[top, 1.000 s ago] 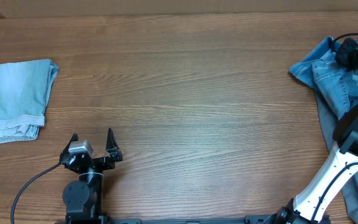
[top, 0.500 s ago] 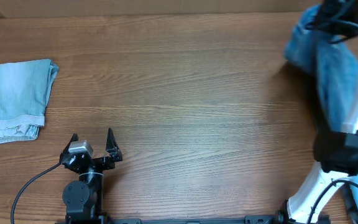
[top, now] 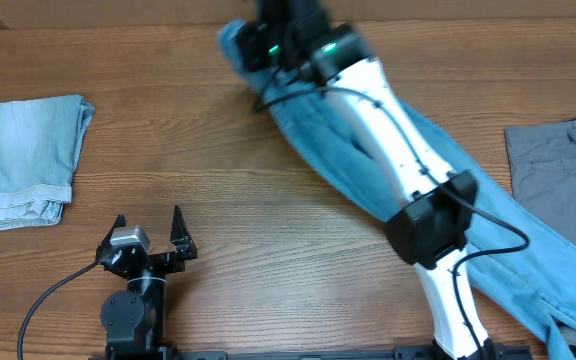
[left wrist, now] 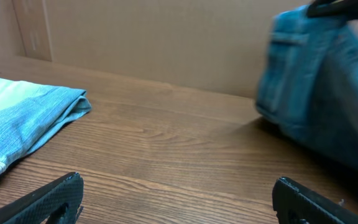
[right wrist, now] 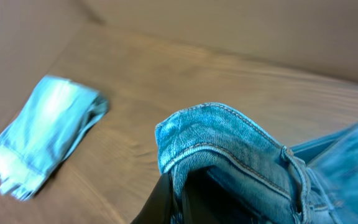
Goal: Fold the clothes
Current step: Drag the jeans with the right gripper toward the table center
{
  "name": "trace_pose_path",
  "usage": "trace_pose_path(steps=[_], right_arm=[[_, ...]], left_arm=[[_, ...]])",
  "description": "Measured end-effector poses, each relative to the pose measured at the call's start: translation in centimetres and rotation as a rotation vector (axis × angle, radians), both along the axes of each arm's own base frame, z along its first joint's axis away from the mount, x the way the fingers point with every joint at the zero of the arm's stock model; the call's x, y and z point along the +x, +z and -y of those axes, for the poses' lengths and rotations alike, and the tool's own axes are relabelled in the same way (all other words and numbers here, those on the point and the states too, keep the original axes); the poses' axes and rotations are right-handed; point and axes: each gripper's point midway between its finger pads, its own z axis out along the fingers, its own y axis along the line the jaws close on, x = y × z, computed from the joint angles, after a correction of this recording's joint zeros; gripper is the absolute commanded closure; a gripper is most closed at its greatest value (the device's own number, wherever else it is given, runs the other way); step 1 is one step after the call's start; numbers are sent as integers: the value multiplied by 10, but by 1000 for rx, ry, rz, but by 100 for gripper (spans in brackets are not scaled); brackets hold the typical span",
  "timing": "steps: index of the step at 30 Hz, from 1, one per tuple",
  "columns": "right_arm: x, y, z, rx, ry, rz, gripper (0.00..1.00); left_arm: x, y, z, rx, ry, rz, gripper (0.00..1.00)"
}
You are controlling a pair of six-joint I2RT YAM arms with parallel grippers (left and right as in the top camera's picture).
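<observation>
Three garments: one jeans stretched diagonally across the table, waistband clamped by the right gripper; one folded paler denim left; one grey trousers right. Left gripper gapes wide, empty

**Left arm**: folded compactly over its base at the near edge of the worktop, left of centre.

**Left claw**: points toward the far edge. The jaws are spread wide and hold nothing.

**Right arm**: stretched diagonally from its base at the near edge, right of centre, to the far edge, left of centre. A black elbow joint sits part-way along, with a long white link beyond it.

**Right claw**: blurred in the overhead view. The jaws are closed on the waistband of the jeans.
</observation>
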Motion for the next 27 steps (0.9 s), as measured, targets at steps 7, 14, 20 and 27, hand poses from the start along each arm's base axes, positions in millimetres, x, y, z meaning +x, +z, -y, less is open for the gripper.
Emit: trace_pose_path(steps=[7, 14, 20, 27], right_arm=[[-62, 9, -88, 18, 202, 86, 4], [-71, 6, -78, -4, 249, 45, 0], [-69, 46, 88, -256, -141, -96, 39], [-87, 17, 313, -315, -598, -542, 96]], left_arm=[[0, 0, 0, 0, 0, 0, 0], [0, 0, 0, 0, 0, 0, 0], [0, 0, 0, 0, 0, 0, 0], [0, 0, 0, 0, 0, 0, 0]])
